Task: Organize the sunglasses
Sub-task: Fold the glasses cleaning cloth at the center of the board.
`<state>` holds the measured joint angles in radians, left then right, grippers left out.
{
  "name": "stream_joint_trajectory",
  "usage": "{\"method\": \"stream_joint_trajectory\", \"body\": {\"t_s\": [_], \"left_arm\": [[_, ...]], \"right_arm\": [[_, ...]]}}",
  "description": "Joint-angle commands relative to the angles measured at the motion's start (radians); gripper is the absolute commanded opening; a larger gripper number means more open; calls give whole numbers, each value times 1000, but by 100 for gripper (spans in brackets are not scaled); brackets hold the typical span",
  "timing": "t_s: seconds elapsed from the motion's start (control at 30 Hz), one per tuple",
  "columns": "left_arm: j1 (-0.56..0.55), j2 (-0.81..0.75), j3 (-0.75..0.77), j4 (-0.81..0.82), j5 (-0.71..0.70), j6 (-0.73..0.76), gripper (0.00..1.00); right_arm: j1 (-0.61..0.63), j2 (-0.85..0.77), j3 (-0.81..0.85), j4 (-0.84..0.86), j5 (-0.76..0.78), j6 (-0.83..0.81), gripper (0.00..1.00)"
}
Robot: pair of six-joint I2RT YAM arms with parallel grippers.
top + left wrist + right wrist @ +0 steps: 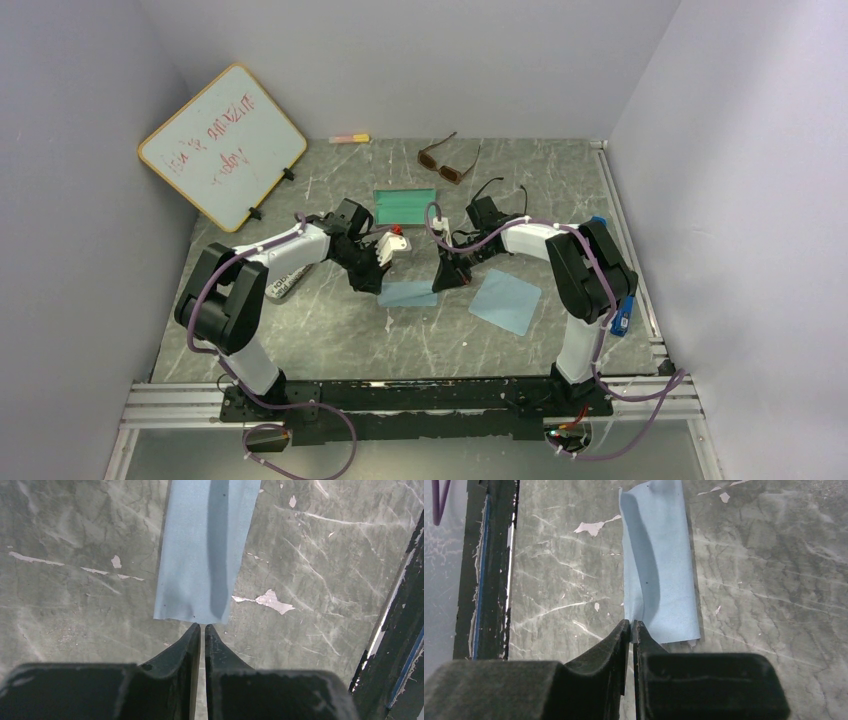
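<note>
- Left gripper (202, 626): jaws nearly together with a thin slit, tips at the left end of the folded light-blue cloth strip (410, 294); grip on it unclear.
- Right gripper (631, 623): equally narrow, at the strip's right end.
- Brown-framed amber-lensed sunglasses (447, 162): far centre, untouched.
- Slim black-framed sunglasses (492, 187): just right of the brown pair, partly hidden.
- Step, judged: cloth laying. Next move: left jaws close, still near the cloth.

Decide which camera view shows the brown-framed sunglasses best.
The top external view. There the brown-framed sunglasses lie whole and uncovered at the far side of the table. Both wrist views show only a blue cloth and tabletop, so nothing of the sunglasses.
</note>
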<state>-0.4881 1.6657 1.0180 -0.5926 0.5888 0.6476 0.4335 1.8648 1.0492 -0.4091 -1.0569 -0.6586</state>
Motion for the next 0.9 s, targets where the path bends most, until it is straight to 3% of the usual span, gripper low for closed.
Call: {"method": "stream_joint_trajectory", "body": {"t_s": [0.0,0.47,0.87], "left_arm": [[-4,-20,0,-6,7,20,14],[-4,-27,6,41,-36,-15,21],[-8,-18,40,61,-82,1,30]], "right_arm": [[11,-1,36,-16,-20,-47,12],[28,7,47,-52,-15,-76,12],[23,-15,67,-125,-36,-159,37]]}}
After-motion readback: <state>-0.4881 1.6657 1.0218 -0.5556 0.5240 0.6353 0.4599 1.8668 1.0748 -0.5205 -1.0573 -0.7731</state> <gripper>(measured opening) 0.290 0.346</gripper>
